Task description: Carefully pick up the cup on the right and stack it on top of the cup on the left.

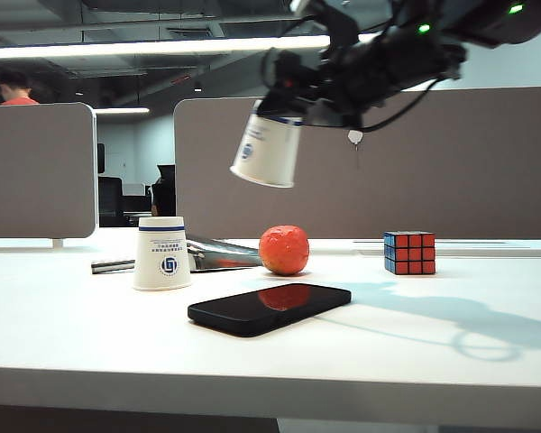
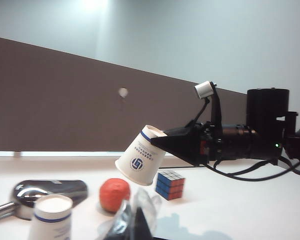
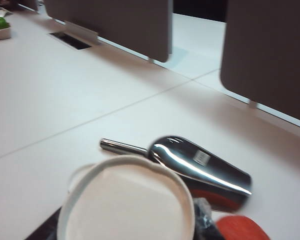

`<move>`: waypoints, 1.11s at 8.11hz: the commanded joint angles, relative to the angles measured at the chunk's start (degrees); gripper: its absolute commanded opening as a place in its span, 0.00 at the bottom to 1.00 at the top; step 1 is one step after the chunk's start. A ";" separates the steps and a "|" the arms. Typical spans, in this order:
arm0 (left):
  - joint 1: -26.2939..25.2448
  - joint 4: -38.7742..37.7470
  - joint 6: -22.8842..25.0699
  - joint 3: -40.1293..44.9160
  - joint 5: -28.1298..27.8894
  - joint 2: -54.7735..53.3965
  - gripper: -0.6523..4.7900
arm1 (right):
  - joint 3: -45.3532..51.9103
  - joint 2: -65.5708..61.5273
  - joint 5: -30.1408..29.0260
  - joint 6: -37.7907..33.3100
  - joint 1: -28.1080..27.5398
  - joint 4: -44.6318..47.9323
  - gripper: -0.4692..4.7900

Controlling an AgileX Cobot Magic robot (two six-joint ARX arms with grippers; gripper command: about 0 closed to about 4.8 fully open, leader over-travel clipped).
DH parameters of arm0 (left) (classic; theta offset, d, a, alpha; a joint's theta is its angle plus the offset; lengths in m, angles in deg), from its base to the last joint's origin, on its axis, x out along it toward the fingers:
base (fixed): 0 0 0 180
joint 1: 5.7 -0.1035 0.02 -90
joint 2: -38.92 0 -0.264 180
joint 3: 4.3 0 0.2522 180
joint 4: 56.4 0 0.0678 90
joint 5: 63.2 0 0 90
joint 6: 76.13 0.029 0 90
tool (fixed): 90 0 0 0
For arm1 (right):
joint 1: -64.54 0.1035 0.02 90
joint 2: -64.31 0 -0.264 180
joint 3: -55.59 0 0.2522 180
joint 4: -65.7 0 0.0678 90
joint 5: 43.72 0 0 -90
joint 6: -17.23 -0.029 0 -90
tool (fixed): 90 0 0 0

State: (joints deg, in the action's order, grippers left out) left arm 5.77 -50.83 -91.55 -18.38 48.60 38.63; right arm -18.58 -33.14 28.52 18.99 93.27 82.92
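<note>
One white paper cup [image 1: 161,253] with a blue band stands upside down on the table's left side, also seen in the left wrist view [image 2: 50,216]. The other cup [image 1: 267,149] hangs tilted in the air, mouth facing down and left, above the space between the standing cup and a red ball. My right gripper [image 1: 287,106] is shut on its base end; the left wrist view shows that grip [image 2: 157,141] from the side. The right wrist view is filled low down by the held cup's round white end [image 3: 127,205]. My left gripper [image 2: 135,212] stays raised, fingers together, holding nothing.
On the table lie a red ball [image 1: 283,250], a black phone [image 1: 269,308], a Rubik's cube [image 1: 409,253] and a shiny metal scoop [image 1: 218,255] behind the standing cup. Grey divider panels [image 1: 451,162] rise along the far edge.
</note>
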 commanded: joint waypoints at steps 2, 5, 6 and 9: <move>0.02 -3.61 0.66 -0.11 -1.01 0.00 0.11 | -11.04 -9.11 -0.13 0.00 5.42 0.39 0.66; 0.04 -8.57 4.79 -0.11 -1.03 0.00 0.11 | -20.37 -15.61 1.22 0.02 7.67 -2.47 0.66; 0.02 -9.88 6.12 -0.11 -1.05 0.00 0.11 | -20.61 -16.26 1.20 0.04 8.76 -2.95 0.66; 0.04 -10.49 10.69 -0.11 0.31 0.00 0.11 | -20.65 -17.94 1.33 0.20 10.29 -3.48 0.66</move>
State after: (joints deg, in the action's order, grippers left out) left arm 5.77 -61.47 -82.17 -18.38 48.56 38.63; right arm -38.90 -51.04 29.77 19.01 103.41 78.81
